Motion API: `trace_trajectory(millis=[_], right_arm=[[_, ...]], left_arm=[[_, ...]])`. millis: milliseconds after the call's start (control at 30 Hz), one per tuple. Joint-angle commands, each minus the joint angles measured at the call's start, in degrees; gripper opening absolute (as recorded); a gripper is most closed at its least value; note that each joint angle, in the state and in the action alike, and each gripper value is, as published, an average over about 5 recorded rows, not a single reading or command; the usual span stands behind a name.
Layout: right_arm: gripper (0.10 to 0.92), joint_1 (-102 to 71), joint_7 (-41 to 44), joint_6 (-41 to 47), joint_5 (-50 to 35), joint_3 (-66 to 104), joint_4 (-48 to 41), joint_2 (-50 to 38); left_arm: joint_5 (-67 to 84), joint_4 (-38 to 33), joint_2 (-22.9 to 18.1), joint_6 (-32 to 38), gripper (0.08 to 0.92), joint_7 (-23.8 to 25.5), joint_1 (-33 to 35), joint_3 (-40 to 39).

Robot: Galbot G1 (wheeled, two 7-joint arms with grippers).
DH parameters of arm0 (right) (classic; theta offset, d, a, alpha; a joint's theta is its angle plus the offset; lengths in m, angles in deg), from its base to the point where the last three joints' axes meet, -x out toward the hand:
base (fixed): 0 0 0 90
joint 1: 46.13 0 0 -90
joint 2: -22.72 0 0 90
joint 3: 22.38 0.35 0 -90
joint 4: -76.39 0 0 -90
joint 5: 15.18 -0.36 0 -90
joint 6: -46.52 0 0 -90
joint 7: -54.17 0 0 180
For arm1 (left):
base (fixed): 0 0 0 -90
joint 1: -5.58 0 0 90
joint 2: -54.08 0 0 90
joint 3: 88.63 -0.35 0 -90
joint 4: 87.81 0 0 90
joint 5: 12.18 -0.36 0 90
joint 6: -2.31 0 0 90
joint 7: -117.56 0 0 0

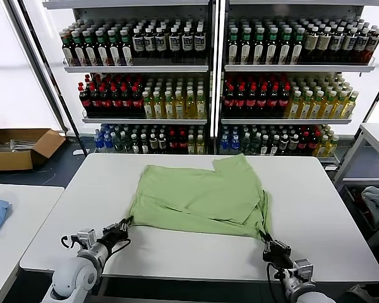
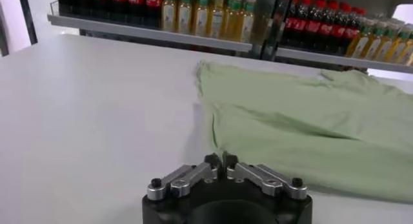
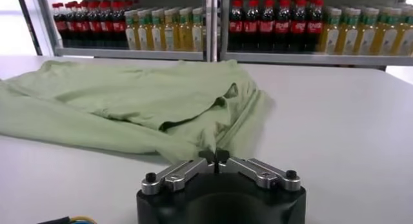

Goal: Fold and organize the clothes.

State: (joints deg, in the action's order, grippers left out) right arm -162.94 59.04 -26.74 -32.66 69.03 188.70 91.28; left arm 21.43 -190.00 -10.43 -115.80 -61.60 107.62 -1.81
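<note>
You see the light green shirt (image 1: 199, 196) lying flat on the white bench (image 1: 316, 208), in the middle, reaching from close to the far edge toward the near edge. The left pincer (image 1: 127, 222) is at the shirt's near left corner, with its fingers (image 2: 210, 162) pressed together; the cloth lies just beside the tips, and you cannot tell if it is caught. The right pincer (image 1: 265, 238) is closed on the shirt's near right corner, where the fabric bunches at its fingertips (image 3: 208, 157).
</note>
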Motion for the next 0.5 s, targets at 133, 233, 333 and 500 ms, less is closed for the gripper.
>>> trace_trajectory(millis=[133, 233, 333, 500], right_arm=[[0.107, -9.8, 0.9, 0.4, -1.5, 2.2, 8.1, -3.0], [0.107, -16.1, 1.7, -0.1, -1.6, 4.1, 11.8, -3.1], [0.107, -21.6, 2.4, -0.7, -1.6, 6.0, 14.9, -2.8], [0.114, -25.9, 2.2, -0.4, -0.9, 7.3, 17.1, -3.1]], left_arm=[[-0.8, -13.9, -0.4, -1.2, 0.089, -1.3, 14.9, 5.0], [-1.4, -19.3, -1.3, -1.4, 0.089, -1.7, 20.6, 7.2], [-2.7, -23.7, -2.5, -1.7, 0.089, -2.1, 26.3, 8.7], [-5.2, -29.1, -3.9, -2.4, 0.089, -2.3, 34.0, 11.8]])
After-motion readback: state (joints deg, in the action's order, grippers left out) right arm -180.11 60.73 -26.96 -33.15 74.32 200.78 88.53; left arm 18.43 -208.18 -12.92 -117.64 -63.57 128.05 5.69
